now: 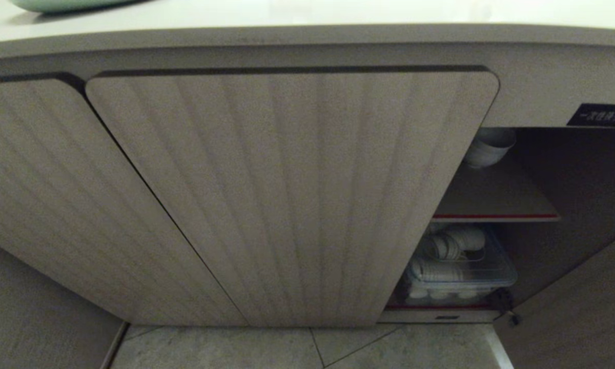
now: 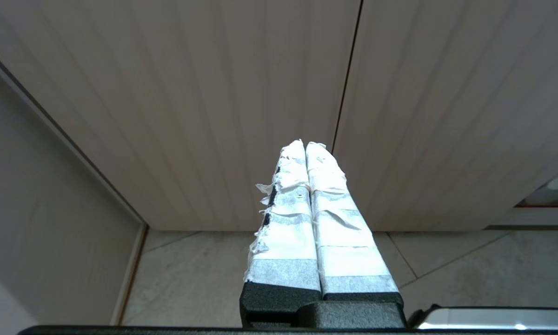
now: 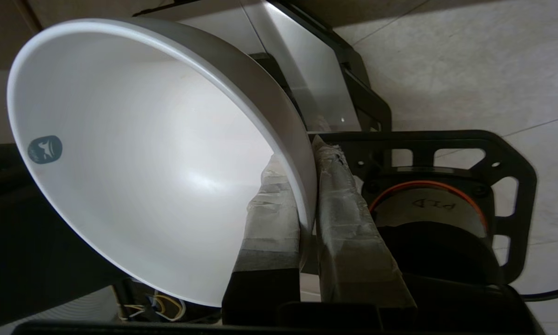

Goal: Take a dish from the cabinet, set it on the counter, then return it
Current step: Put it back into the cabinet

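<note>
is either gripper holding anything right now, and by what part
The right gripper holds the plain white round ceramic bowl by its rim, one taped finger inside the wall, one outside. The left gripper is shut on nothing.

Neither arm shows in the head view. The left claw (image 2: 305, 145) has its two tape-wrapped fingers (image 2: 288, 218) pressed flat together with no gap, pointing straight ahead and holding nothing. The right claw (image 3: 307, 158) is clamped on the rim of the dish (image 3: 135, 158): one taped finger (image 3: 272, 209) lies inside the bowl wall, the other against its outer face, and the dish is tipped on edge.
</note>
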Controlling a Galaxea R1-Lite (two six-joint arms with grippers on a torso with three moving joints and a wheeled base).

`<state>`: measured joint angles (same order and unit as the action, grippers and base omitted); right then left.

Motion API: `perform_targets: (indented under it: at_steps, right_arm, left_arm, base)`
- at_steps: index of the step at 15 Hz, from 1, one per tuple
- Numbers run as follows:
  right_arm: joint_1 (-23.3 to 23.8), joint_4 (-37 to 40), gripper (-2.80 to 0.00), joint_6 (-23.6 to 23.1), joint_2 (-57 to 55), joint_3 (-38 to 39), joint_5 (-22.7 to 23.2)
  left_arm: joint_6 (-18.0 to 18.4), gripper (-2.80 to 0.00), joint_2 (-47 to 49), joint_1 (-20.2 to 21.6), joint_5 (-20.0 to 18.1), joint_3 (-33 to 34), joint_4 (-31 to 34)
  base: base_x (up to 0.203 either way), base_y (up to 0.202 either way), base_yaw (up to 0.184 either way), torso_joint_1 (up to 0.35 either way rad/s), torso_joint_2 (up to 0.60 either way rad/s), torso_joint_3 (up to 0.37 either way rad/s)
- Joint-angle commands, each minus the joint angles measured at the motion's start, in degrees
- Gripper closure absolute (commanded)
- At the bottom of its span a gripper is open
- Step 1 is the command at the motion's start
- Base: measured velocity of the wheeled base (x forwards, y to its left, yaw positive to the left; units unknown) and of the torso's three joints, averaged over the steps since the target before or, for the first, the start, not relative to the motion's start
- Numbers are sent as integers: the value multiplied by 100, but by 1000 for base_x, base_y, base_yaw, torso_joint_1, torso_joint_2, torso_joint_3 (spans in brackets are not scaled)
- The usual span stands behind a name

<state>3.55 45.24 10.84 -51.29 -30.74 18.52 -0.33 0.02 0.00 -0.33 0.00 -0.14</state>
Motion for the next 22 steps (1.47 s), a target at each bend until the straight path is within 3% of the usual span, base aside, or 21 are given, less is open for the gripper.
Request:
perform_targets:
  at_steps: [1,6,22]
  right_arm:
    - [-3,29,0,6,-4,7,12]
    - [-3,20,0,6,-43,16,12]
    - [-21,-15,0,-34,-47,-29,3]
  left_arm:
    - [-2,0,-2,0,-2,0,-3]
    - [-2,0,-2,0,-2,0,-3]
    - [-2,0,-2,0,-2,0,-3]
  base:
    - [0,0,0,-120,452,320]
    - [0,0,0,-48,203,152]
    - [0,0,0,0,2,2]
